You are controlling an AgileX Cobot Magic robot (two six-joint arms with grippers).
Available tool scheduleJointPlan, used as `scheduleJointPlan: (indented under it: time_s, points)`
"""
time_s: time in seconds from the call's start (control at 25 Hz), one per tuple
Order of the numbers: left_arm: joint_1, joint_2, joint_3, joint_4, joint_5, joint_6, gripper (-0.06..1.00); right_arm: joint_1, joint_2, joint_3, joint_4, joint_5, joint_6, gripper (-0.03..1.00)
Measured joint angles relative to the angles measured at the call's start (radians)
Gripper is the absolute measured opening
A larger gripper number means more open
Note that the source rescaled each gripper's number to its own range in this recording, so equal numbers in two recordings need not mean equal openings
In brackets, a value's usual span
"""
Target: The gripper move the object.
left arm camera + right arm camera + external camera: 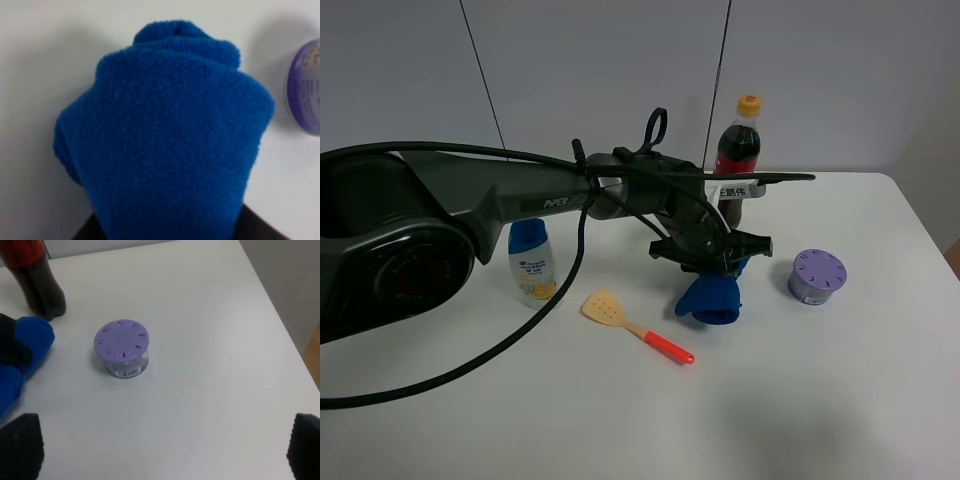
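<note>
The royal-blue cloth bundle [712, 298] is pinched in the middle by my left gripper [710, 262], which reaches across to the table's centre. One lump hangs below the jaws, near the white table; I cannot tell whether it touches. In the left wrist view the cloth [165, 135] fills the frame, with dark fingers [85, 232] at its base. The right wrist view shows the cloth [30, 340] at the edge with a black finger [12, 347] across it. My right gripper [162, 450] is open and empty above the table; it is out of the exterior view.
A purple round container [817, 275] [121, 347] stands right of the cloth. A cola bottle [738, 150] [35, 280] stands behind it. A blue-capped shampoo bottle [530, 260] and a yellow spatula with a red handle [630, 322] are to the left.
</note>
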Motion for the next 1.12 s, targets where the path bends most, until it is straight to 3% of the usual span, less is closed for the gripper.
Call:
scheduleJointPlan:
  time_s: [0.08, 0.12, 0.28, 0.36, 0.56, 0.72, 0.96, 1.12]
  points:
    - [0.000, 0.000, 0.000, -0.017, 0.014, 0.014, 0.01, 0.000, 0.000, 0.000, 0.000, 0.000, 0.000, 1.00]
    - [0.000, 0.000, 0.000, -0.026, 0.026, 0.027, 0.08, 0.000, 0.000, 0.000, 0.000, 0.000, 0.000, 1.00]
    - [0.000, 0.000, 0.000, -0.058, 0.060, 0.036, 0.80, 0.000, 0.000, 0.000, 0.000, 0.000, 0.000, 1.00]
    - [0.000, 0.000, 0.000, -0.063, 0.070, 0.036, 0.94, 0.000, 0.000, 0.000, 0.000, 0.000, 0.000, 1.00]
    - [0.000, -0.018, 0.001, -0.064, 0.094, 0.036, 0.99, 0.000, 0.000, 0.000, 0.000, 0.000, 0.000, 1.00]
    - [-0.007, -0.126, 0.001, 0.007, 0.171, 0.053, 0.99, 0.000, 0.000, 0.000, 0.000, 0.000, 0.000, 1.00]
    - [-0.013, -0.402, 0.001, 0.157, 0.288, 0.241, 0.99, 0.000, 0.000, 0.000, 0.000, 0.000, 0.000, 1.00]
    - [0.080, -0.531, 0.001, 0.225, 0.259, 0.353, 0.99, 0.000, 0.000, 0.000, 0.000, 0.000, 0.000, 1.00]
